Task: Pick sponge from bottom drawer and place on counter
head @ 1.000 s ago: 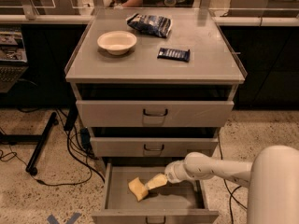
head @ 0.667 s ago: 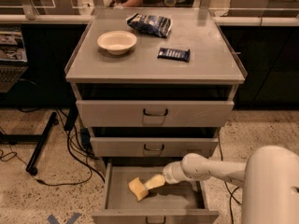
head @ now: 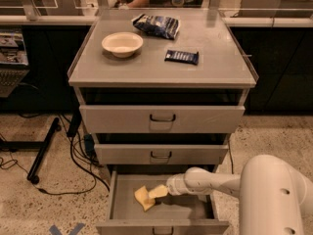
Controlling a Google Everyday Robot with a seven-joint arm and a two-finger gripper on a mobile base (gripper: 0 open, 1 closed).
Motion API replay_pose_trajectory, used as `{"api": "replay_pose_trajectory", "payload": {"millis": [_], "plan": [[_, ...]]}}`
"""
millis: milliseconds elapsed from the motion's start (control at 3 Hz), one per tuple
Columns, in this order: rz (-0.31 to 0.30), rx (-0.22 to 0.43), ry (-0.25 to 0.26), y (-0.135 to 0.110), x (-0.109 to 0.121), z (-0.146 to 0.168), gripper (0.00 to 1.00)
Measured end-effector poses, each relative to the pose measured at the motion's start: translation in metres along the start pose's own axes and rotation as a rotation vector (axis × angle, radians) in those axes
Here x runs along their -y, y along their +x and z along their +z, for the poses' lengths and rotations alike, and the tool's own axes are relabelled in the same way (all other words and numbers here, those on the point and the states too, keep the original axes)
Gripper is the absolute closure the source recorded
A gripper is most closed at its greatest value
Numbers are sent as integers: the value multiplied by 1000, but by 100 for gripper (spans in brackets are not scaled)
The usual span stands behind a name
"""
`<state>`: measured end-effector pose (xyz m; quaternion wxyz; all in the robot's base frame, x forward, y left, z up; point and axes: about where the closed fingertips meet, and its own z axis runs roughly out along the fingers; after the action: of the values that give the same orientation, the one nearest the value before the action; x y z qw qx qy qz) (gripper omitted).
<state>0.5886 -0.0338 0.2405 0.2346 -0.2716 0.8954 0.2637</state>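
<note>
The bottom drawer [head: 124, 213] of the grey cabinet is pulled open. The pale-yellow sponge [head: 142, 198] lies inside it, left of middle. My gripper [head: 157, 192] reaches in from the right on a white arm, its cream-yellow fingertips [head: 159, 190] touching the sponge's right edge. The counter [head: 205, 72] is the cabinet's flat grey top, well above the gripper.
On the counter stand a cream bowl [head: 122, 44], a dark snack bag [head: 157, 26] and a small dark bar wrapper [head: 182, 57]. The two upper drawers [head: 162, 118] are shut. Cables and a black stand leg [head: 43, 148] lie on the floor at left. My white arm body [head: 276, 195] fills the bottom right.
My gripper has moved a little left inside the bottom drawer, closer onto the sponge. The sponge has stayed in place.
</note>
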Motion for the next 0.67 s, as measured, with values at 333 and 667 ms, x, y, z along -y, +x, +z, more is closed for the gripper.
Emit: {"api": "replay_pose_trajectory", "payload": {"millis": [333,667], "plan": [[41,35,51,2,10,16,0],[101,32,105,8,28,52,0]]}}
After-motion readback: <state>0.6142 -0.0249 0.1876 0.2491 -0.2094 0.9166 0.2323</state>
